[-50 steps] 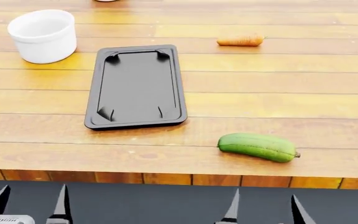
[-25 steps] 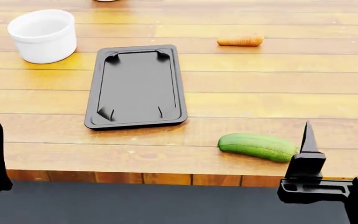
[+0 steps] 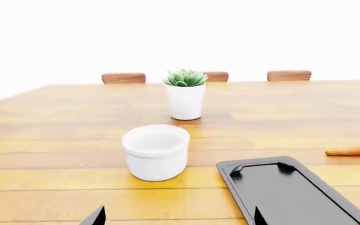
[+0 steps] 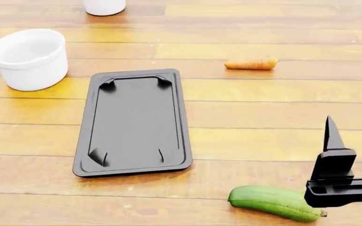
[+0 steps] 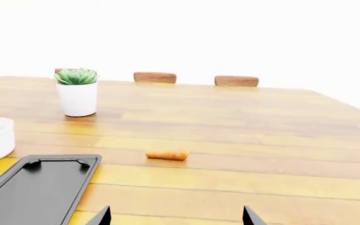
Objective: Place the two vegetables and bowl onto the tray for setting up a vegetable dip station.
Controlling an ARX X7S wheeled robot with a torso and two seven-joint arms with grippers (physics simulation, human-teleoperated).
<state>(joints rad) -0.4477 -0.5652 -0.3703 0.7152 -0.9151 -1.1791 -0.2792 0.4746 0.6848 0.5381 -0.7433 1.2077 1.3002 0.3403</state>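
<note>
— So, what did we count on the table [image 4: 282,108]?

— We counted one tray [image 4: 134,123], one bowl [image 4: 28,58], one carrot [image 4: 250,64], one cucumber [image 4: 275,202], and one white pot with a succulent [image 3: 185,93] farther back. Three brown chair backs showed past the far edge in the wrist views.

— How did the task's things look to us?

— We saw a long matte black tray with rounded corners, a raised rim and small tabs inside its short ends. The bowl was plain white, round and straight-sided with a thick rim. The carrot was short, orange and tapered; the cucumber plump and green with a small brown tip.

— And where did they lie, and pointing which way?

— The tray's long axis ran away from us, tilted slightly. The bowl stood near its far left corner, apart from it. The carrot lay crosswise, well to the right of the tray's far end. The cucumber lay crosswise near the table's front edge, right of the tray's near corner, stem tip to the right.

— The grippers?

— We saw the right gripper [image 5: 175,216] spread wide and holding nothing, hanging by the cucumber's stem end. The left gripper [image 3: 178,216] also stood wide apart and held nothing, facing the bowl and tray.
</note>
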